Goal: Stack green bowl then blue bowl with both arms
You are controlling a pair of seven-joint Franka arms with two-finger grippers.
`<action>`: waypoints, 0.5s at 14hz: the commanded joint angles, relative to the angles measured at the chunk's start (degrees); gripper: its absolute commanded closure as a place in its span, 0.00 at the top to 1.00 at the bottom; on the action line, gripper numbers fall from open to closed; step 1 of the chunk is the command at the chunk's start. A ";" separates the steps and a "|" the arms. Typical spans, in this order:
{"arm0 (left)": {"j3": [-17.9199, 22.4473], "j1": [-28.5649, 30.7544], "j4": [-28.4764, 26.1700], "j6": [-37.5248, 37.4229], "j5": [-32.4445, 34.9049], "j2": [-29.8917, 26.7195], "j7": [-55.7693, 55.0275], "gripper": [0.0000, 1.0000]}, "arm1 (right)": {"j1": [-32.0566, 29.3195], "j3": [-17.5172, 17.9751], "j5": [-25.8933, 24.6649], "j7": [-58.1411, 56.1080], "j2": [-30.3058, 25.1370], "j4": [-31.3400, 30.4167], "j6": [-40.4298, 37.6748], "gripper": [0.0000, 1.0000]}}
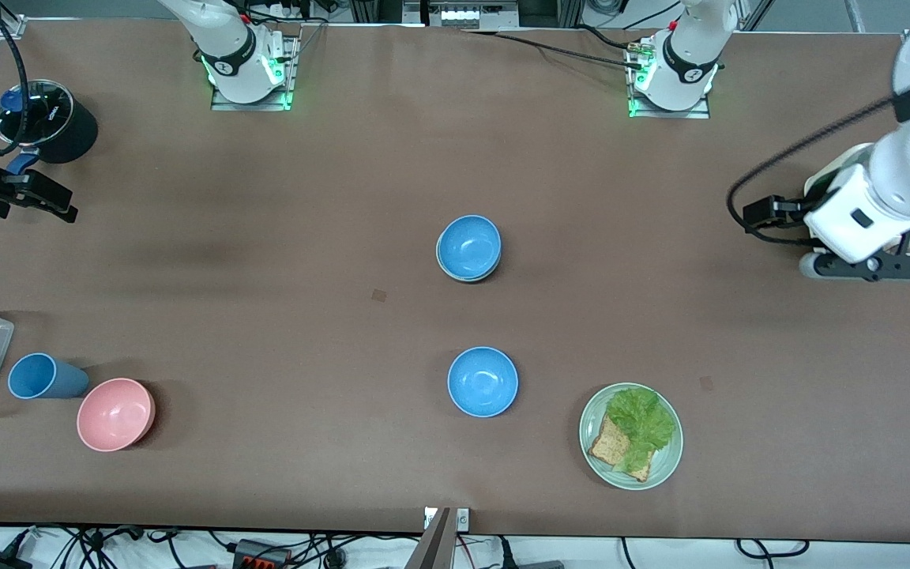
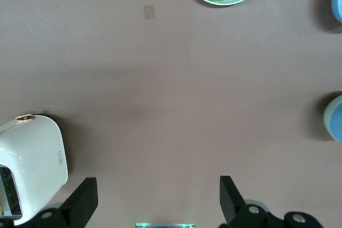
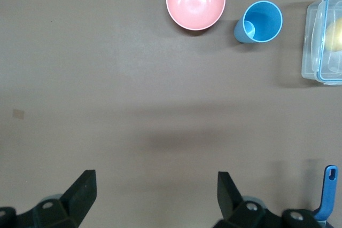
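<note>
1. Two bowls nested mid-table: blue bowl [image 1: 468,243] seated in green bowl [image 1: 461,277], farther from front camera than spare blue bowl [image 1: 483,382].
2. Left gripper [image 2: 157,190] spread, empty, over its own table end; right gripper [image 3: 156,185] likewise.
3. Looks finished; calls only for waiting clear.

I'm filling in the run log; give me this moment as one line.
stack: blue bowl nested in green bowl | spare blue bowl nearer camera | left gripper open, over bare table | right gripper open, over bare table

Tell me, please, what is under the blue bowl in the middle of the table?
The blue bowl sits nested in the green bowl, of which only a thin pale rim shows. The green bowl's inside is covered.
</note>
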 commanded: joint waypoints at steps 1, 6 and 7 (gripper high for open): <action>16.38 -10.50 -12.27 6.26 -6.26 -9.96 3.66 1.00 | -0.64 0.23 0.19 -1.52 -0.98 -0.54 -0.52 1.00; 25.84 -18.62 -16.07 10.66 -6.64 -14.01 5.60 1.00 | -0.73 0.23 0.19 -1.52 -0.98 -0.54 -0.52 1.00; 25.84 -18.71 -16.94 10.57 -6.73 -14.54 5.25 1.00 | -0.64 0.23 0.19 -1.52 -0.98 -0.54 -0.43 1.00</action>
